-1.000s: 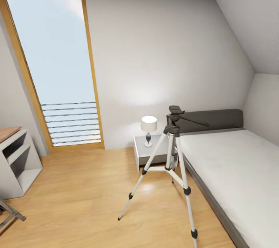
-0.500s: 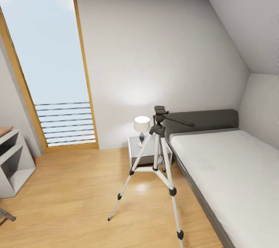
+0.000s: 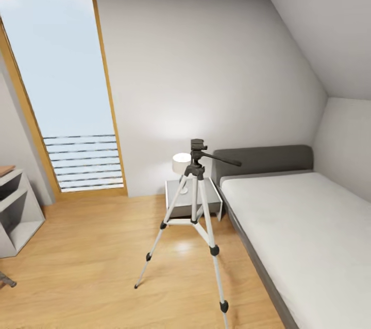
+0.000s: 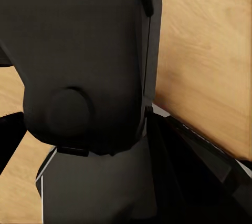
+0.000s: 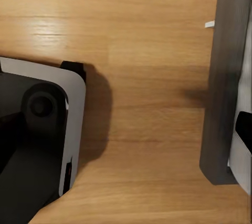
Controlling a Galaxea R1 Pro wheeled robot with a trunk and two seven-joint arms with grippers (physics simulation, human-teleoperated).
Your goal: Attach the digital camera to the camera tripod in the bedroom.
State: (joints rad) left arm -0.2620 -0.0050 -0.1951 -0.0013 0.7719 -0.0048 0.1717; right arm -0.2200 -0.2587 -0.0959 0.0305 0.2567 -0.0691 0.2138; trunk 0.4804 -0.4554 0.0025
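Daylight enters evenly through the tall window [image 3: 67, 87], which renders as a flat pale blue panel without glare. A soft bright patch sits on the grey wall [image 3: 206, 71] above the lit table lamp [image 3: 181, 163], with a faint sheen on the wood floor [image 3: 103, 257] beneath the camera tripod [image 3: 193, 215]. Shadows in the head view are weak and diffuse. Straight lines bow toward the frame edges, the window frame leaning noticeably. The right wrist view shows a soft dark shadow and a pale highlight on the floorboards. The left wrist view is dim, close surfaces slightly soft.
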